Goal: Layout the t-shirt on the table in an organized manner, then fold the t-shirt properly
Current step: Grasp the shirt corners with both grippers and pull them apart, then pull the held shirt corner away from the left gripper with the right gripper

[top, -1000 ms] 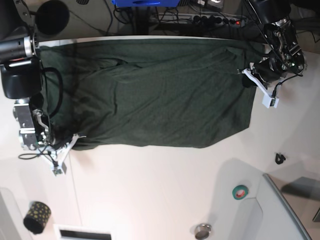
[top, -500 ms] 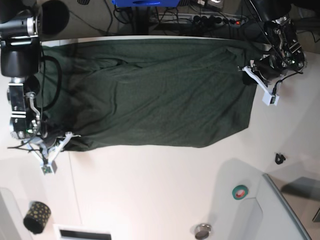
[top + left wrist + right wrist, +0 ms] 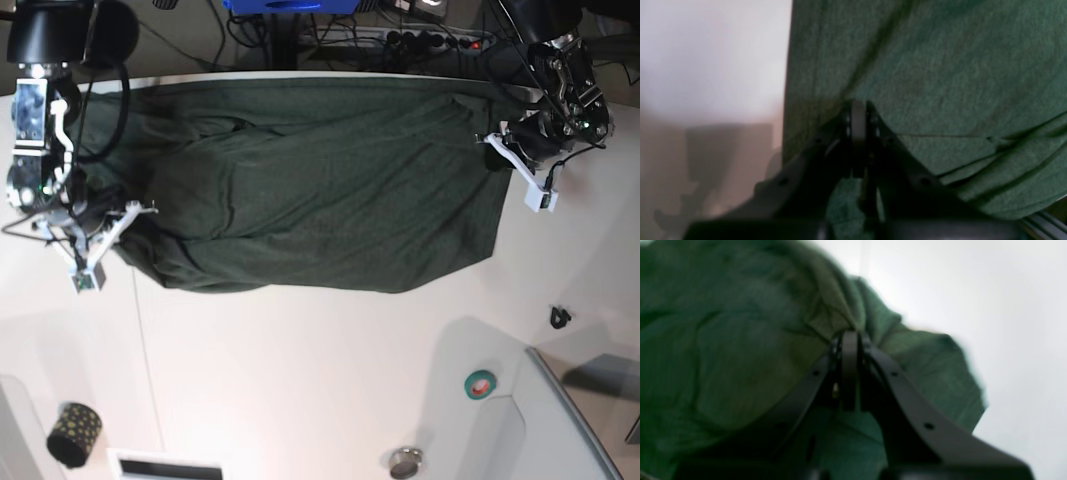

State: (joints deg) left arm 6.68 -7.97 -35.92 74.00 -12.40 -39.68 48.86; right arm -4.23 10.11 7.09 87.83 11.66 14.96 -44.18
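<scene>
Green t-shirt pinched tight by both end effectors, left and right, fingertips buried in blurry folds.

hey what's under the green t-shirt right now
The t-shirt lies spread on the white table, which shows around its near and side edges. Whatever else might sit beneath the fabric is covered and cannot be seen.

matt green knit cloth t-shirt, smooth white table

Base view bright, sharp; both wrist cams blurry, out of focus.
</scene>
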